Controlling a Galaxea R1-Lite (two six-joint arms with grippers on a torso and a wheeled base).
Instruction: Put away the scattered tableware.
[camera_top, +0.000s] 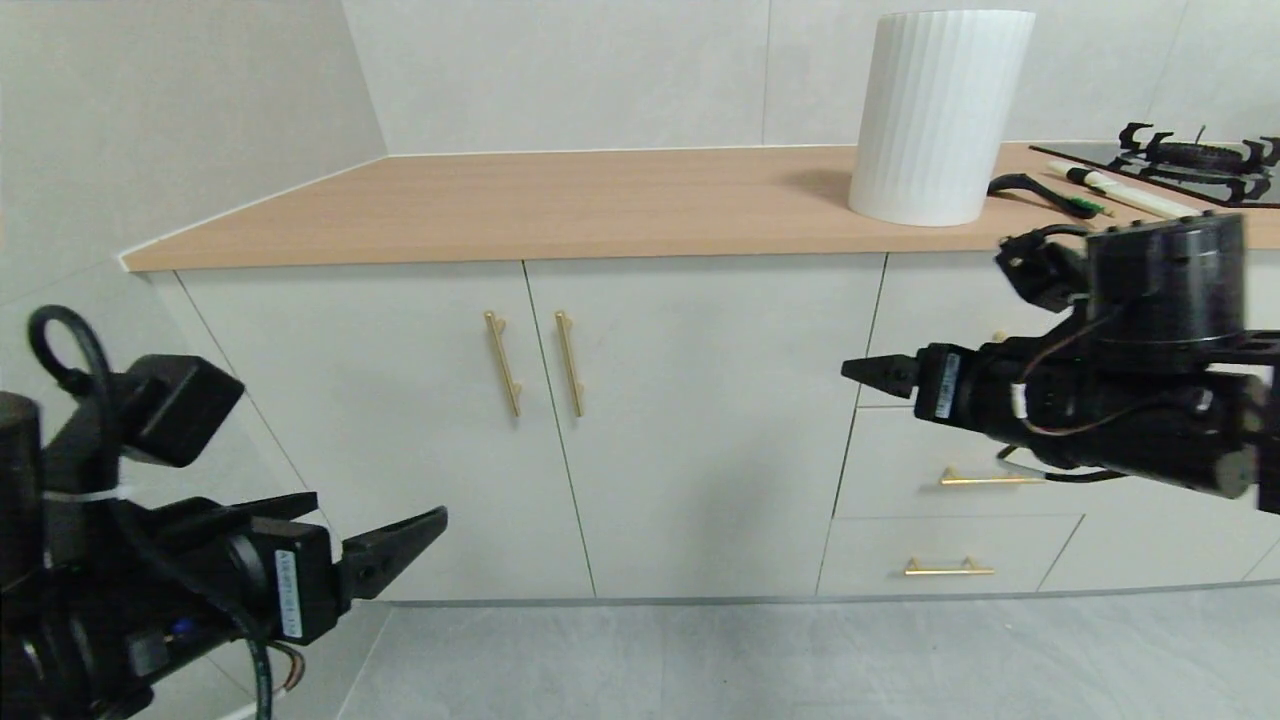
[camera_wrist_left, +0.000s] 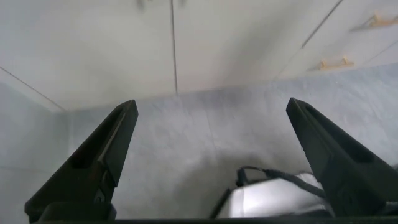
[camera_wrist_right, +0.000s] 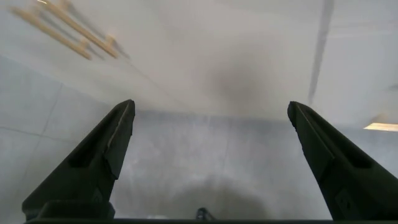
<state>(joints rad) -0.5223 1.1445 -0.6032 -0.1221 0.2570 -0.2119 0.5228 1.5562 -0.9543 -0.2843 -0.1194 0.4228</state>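
Lying slantwise along the counter (camera_top: 600, 200), pale utensil (camera_top: 1125, 193), beside ribbed container (camera_top: 940, 110)

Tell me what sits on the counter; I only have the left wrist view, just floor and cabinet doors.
Observer: A tall white ribbed container stands on the wooden countertop.
Operator: Report any tableware near it.
Observer: A black-handled utensil and a pale stick-like one lie beside it, toward the stove burner.
Operator: Give me the right end effector.
Observer: The right end effector is open and empty, in front of the drawer fronts.
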